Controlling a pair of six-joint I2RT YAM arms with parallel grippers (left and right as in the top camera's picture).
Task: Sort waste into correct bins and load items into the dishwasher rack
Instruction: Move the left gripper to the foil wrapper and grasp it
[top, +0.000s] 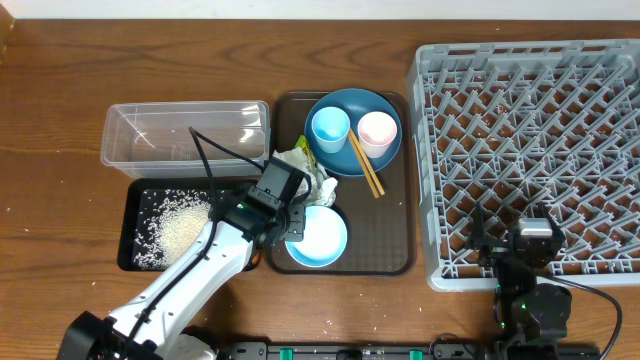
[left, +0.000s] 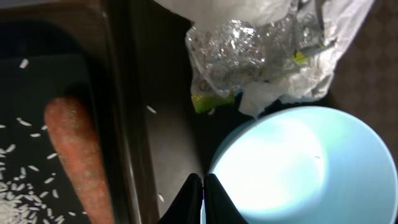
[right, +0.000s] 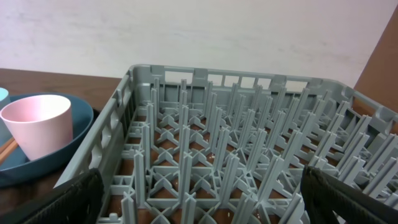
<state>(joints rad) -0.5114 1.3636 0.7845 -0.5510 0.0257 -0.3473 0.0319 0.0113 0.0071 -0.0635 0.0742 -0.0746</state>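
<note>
Left gripper (left: 203, 196) jaws pressed together, light blue bowl (left: 298, 168) rim apparently pinched between. Carrot (left: 71, 149), rice (top: 175, 225) seen left of jaws, already in black tray (top: 128, 240). Wrapper (left: 249, 50), tissue (top: 325, 185) ahead of jaws, unsorted. Clear tub (top: 120, 150), rack (top: 425, 150) unfilled; dish (top: 385, 105), blue cup (top: 330, 128), pink cup (top: 377, 132), chopsticks (top: 365, 165) left unloaded. Right gripper (right: 202, 196) jaws spread, rack beyond them.

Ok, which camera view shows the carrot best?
The left wrist view. The carrot fills its left side, lying in the black tray among rice grains. In the overhead view I cannot find it; the left arm probably covers it. The right wrist view does not show it.
</note>
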